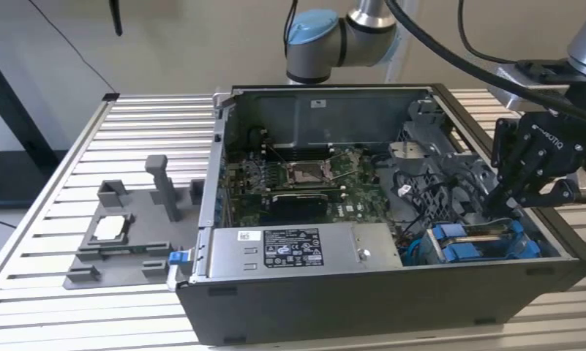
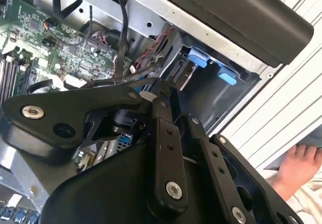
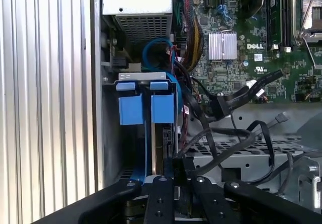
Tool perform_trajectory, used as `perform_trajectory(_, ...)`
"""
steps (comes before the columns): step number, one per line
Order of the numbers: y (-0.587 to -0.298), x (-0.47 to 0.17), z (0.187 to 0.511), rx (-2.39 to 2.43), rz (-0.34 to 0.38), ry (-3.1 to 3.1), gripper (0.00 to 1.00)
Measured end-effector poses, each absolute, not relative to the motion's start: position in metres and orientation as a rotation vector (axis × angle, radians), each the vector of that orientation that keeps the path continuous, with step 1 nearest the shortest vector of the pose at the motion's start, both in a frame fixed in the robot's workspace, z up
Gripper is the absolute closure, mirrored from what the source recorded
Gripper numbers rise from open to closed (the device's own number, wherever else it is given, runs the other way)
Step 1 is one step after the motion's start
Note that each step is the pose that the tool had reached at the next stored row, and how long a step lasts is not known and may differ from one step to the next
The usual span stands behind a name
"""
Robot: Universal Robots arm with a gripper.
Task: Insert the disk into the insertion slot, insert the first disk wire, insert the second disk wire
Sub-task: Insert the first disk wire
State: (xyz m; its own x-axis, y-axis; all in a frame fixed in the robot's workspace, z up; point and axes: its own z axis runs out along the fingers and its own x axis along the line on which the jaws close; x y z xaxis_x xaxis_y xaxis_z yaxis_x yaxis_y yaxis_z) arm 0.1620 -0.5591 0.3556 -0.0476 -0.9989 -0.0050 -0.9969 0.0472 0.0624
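The disk point(image 1: 478, 235) sits edge-up in the insertion slot point(image 1: 432, 252), the grey bay with blue fittings at the case's corner on the exterior view's right. In the first wrist view the disk point(image 3: 162, 138) runs back from two blue tabs point(image 3: 146, 108) under the slot's rim point(image 3: 146, 76). My black gripper point(image 1: 499, 208) hangs over the end of the bay away from those tabs. Its fingers are closed on something thin, and the gripper point(image 3: 174, 167) sits just above the disk's edge. Two black disk wires lie loose beside the bay, one ending in a wide connector point(image 3: 224, 103), the other in a small plug point(image 3: 279, 118).
A long grey box with a white label point(image 1: 283, 252) lies along the case's near wall. The motherboard with its square socket point(image 1: 307, 172) covers the case floor. A grey fixture point(image 1: 126, 234) stands on the slatted table at the exterior view's left. A person's hand point(image 2: 297, 166) rests outside the case.
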Motion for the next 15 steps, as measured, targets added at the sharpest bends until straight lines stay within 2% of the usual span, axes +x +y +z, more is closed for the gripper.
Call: perform_trajectory(15, -0.5649, 0.1694, 0.3489, 2.084, -0.077, -2.298, 0.81)
